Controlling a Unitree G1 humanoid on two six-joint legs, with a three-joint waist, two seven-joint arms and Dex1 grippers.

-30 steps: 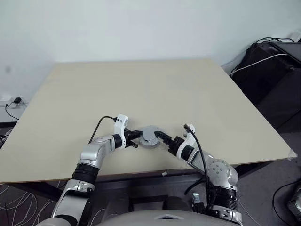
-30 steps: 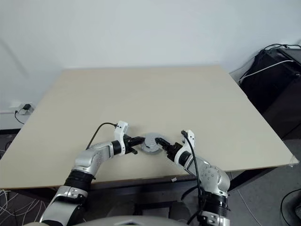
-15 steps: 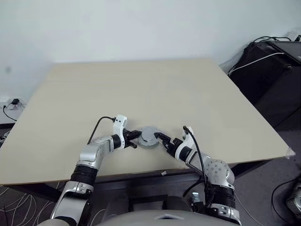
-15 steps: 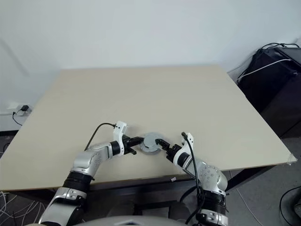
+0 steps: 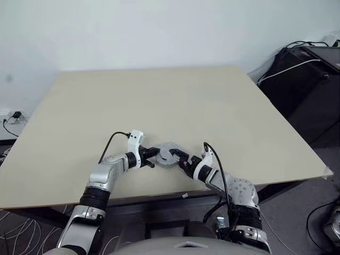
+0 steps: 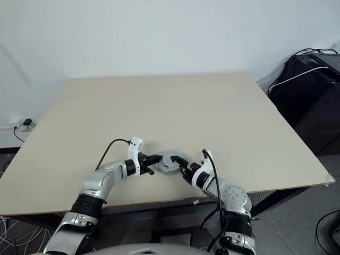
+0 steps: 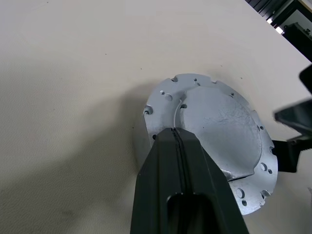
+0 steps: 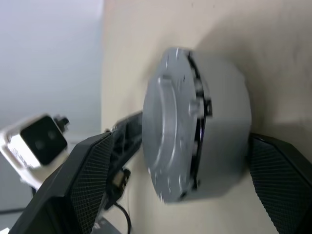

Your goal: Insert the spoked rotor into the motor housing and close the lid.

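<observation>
Lid already sits on the housing near the table's front edge, rotor presumably inside, hidden. Left gripper pinched shut, tips pressing the lid's edge. Right gripper spread wide around the assembly. Left: seating the lid fully

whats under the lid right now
The lid sits on a grey round body, a dark seam between them. Rotor and windings, if inside, are covered.
</observation>
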